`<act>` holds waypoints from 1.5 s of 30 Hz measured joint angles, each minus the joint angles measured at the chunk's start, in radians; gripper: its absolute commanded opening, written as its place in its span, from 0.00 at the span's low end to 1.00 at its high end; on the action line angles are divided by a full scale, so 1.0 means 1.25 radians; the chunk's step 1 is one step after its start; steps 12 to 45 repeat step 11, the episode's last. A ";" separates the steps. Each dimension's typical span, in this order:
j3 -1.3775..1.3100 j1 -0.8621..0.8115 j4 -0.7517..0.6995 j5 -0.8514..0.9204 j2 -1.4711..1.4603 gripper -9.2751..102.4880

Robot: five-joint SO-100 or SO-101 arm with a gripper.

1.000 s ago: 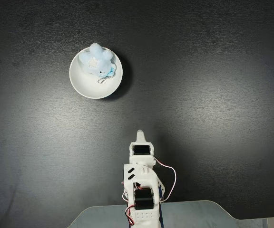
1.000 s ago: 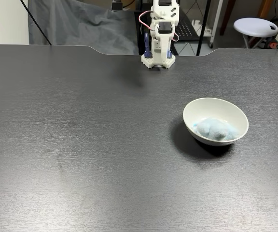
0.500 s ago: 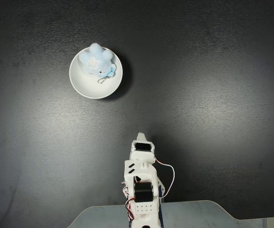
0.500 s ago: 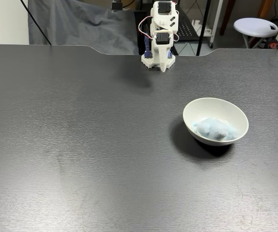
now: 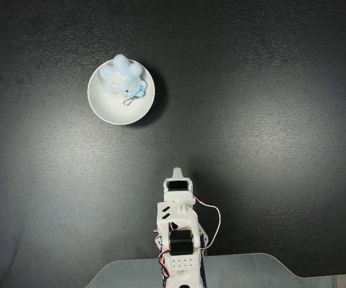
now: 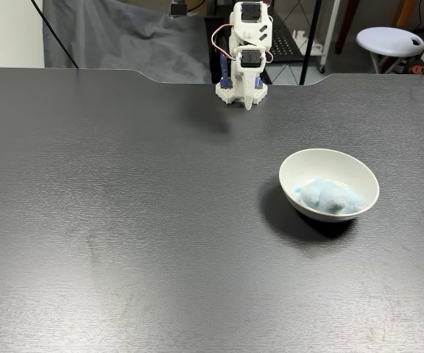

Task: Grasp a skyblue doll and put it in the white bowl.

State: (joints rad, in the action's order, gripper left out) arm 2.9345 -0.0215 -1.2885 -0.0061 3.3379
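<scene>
Your gripper (image 5: 177, 172) is folded back near the arm's base, holding nothing; its jaws are closed. Well ahead of it the doll (image 5: 122, 76) already lies inside the bowl (image 5: 114, 112). If you regrasp it, judge it light, soft and squashy: pinch the fluffy body in the middle, not the thin cord.

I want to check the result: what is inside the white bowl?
The blue doll lies inside the bowl, against one side, with its thin cord on the white floor. The rest of the inside is bare. The floor under the doll is covered.
</scene>
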 measured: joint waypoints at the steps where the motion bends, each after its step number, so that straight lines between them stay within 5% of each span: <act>1: 0.000 0.000 0.000 0.000 0.000 0.10; 45: 0.000 0.000 0.000 0.005 0.000 0.10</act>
